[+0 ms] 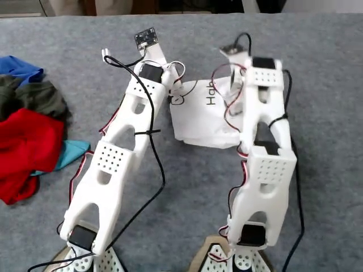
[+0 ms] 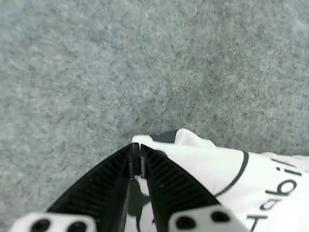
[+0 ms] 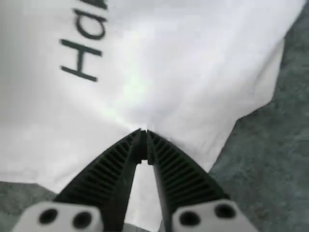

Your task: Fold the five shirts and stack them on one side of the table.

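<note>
Left claw, right claw on shirt

Probably a robotics lab: a grey felt-covered table, with a wired left arm and right arm mounted at its six o'clock edge.

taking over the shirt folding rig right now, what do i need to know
Left gripper: shut on the edge of the white cloth shirt with black print.
Right gripper: shut on the same shirt, further in.
It lies mostly flat between the arms on the grey felt table.
Blue cloth shirt, dark green shirt, red shirt and teal shirt: loose heap beside the left arm.
Done: no stack yet.
Left: fold and stack all five.
</note>
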{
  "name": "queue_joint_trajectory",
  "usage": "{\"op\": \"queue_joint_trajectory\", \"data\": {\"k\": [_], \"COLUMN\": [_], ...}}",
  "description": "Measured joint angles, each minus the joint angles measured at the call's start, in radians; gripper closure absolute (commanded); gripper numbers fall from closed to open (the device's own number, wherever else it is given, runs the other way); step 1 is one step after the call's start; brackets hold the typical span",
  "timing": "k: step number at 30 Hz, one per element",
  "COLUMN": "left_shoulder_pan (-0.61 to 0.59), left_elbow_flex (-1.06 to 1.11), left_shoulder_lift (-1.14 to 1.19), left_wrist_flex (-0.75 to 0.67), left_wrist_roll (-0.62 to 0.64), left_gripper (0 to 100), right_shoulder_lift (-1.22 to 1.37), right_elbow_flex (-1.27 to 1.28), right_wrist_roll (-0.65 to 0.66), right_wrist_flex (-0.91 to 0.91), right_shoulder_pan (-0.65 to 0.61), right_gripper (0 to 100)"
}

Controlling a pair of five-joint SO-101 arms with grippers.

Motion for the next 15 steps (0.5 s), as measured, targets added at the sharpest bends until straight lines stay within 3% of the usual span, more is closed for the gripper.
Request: {"op": "queue_joint_trajectory", "data": {"k": [7,11,15], "left_shoulder_pan": [-0.009,0.026,0.086], "left_elbow_flex": [-0.255,-0.288,-0.229], "left_shoulder_lift": [-0.04,-0.054,-0.054], "left_wrist_flex": [0.281,0.417,0.437], "left_wrist_roll": [-0.037,-0.037,-0.051], "left_gripper": [98,98,98], "right_shoulder_lift": [-0.011,0.098,0.272], "right_elbow_flex": [-0.322,-0.411,-0.468], "right_wrist_roll": [0.0,0.002,0.026], "right_wrist_flex": [0.092,0.015,-0.097], "right_shoulder_pan": [0.002,0.0,0.002], "right_gripper": [99.4,99.4,99.4]}}
